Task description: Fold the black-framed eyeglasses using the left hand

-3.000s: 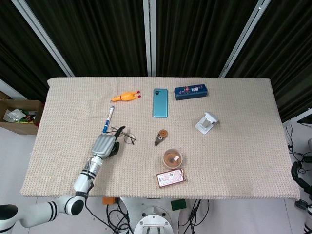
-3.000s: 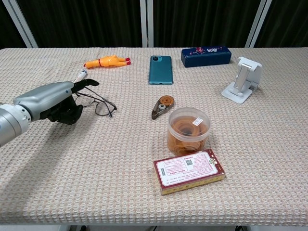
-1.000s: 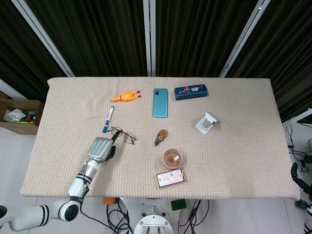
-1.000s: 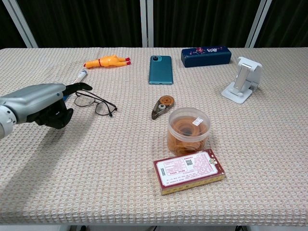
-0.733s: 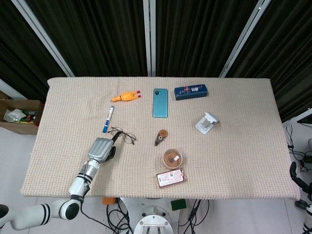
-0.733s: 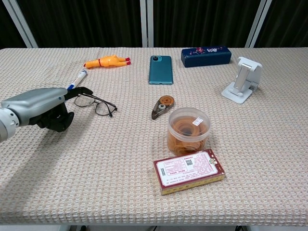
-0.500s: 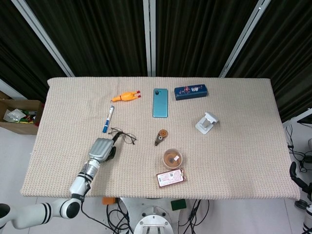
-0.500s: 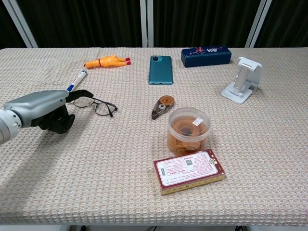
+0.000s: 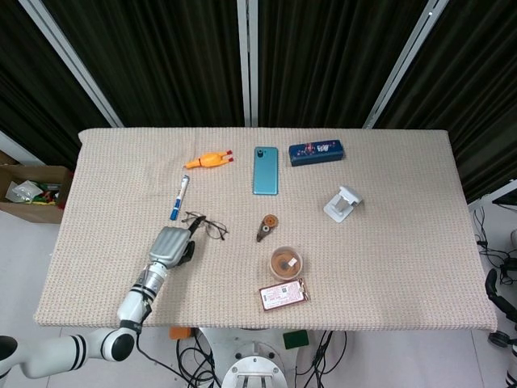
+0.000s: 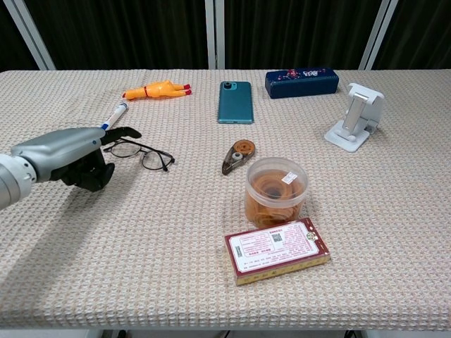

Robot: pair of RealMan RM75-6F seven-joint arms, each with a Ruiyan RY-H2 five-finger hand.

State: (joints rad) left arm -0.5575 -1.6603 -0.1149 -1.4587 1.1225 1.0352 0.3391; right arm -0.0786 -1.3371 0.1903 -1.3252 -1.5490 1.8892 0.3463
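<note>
I have the left robot hand (image 10: pixel 67 160) just left of the black-framed eyeglasses (image 10: pixel 139 154), which lie on the table (image 10: pixel 394 232) between the blue pen (image 9: pixel 178 198) and the correction tape (image 10: pixel 237 156). Fingers curled under, one tip reaching the near temple; whether it pinches, I cannot tell. Since a second ago the glasses have slid slightly right, so the temple seems nudged, not clearly folded.

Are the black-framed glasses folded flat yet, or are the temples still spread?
Cannot tell. The eyeglasses lie on the table cloth by the left hand; their thin temples are too small to make out in either view.
</note>
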